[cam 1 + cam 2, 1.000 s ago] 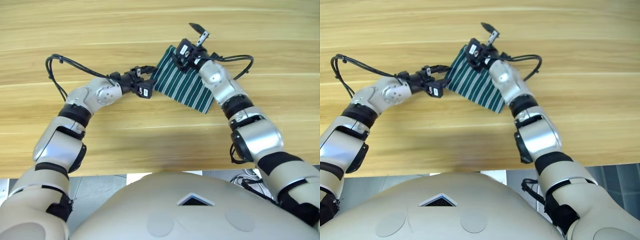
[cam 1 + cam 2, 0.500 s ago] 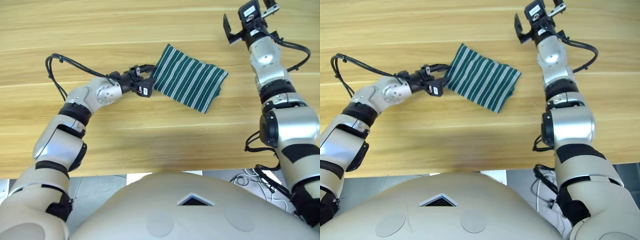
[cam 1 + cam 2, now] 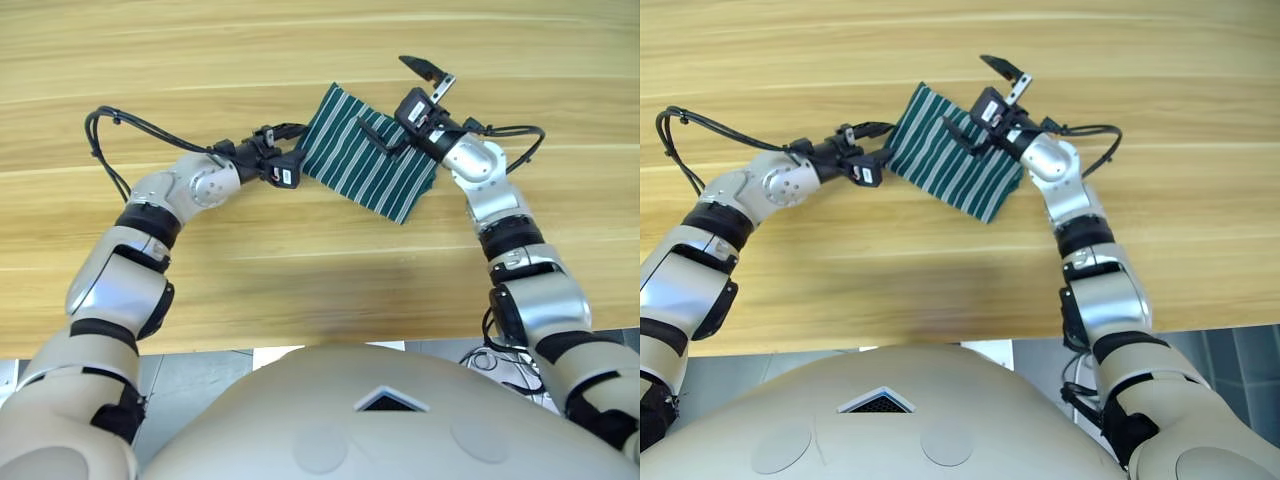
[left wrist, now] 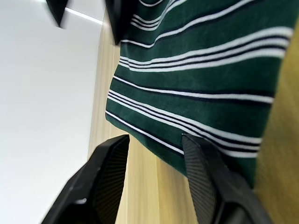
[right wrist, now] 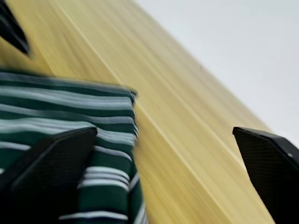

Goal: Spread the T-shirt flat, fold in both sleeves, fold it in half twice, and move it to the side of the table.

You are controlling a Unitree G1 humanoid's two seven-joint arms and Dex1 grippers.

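Neatly folded, the green white-striped T-shirt (image 3: 352, 166) lies flat on the table (image 3: 300, 60).

right gripper (image 3: 384, 90) has swung back from the far right to above the t-shirt (image 3: 352, 165), fingers apart

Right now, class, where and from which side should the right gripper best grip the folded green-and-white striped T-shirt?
Probably its right-hand edge, approached low from the robot's right: the green-and-white striped T-shirt lies flat on the wooden table, so only stacked edges offer a pinch, and the left gripper sits at its left edge.
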